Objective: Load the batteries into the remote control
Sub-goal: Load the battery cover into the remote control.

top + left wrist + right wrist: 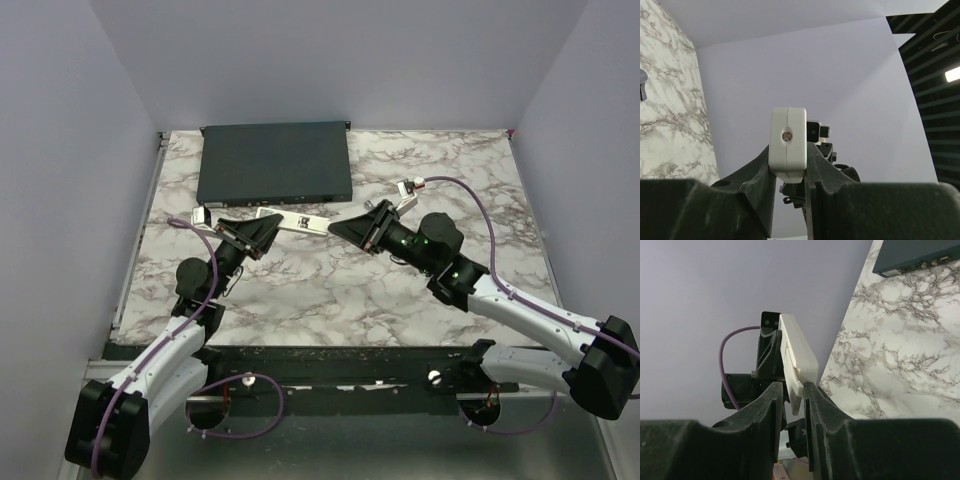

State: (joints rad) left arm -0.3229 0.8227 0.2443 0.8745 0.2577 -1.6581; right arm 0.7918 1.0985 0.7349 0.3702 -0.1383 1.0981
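The remote control (292,220), a slim white bar, hangs above the marble table between both grippers. My left gripper (266,227) is shut on its left end; in the left wrist view that end face (788,142) sits clamped between the dark fingers (760,172). My right gripper (342,228) closes on the opposite end. In the right wrist view the remote control (799,356) shows a stepped edge, its thin tip between my jaws and pressed against the right finger (815,400). The batteries lie on the table behind my right gripper, partly in view.
A large flat dark-grey box (275,160) lies at the back of the table (330,290), also seen as the box corner (917,255) in the right wrist view. Grey walls close in the left, back and right sides.
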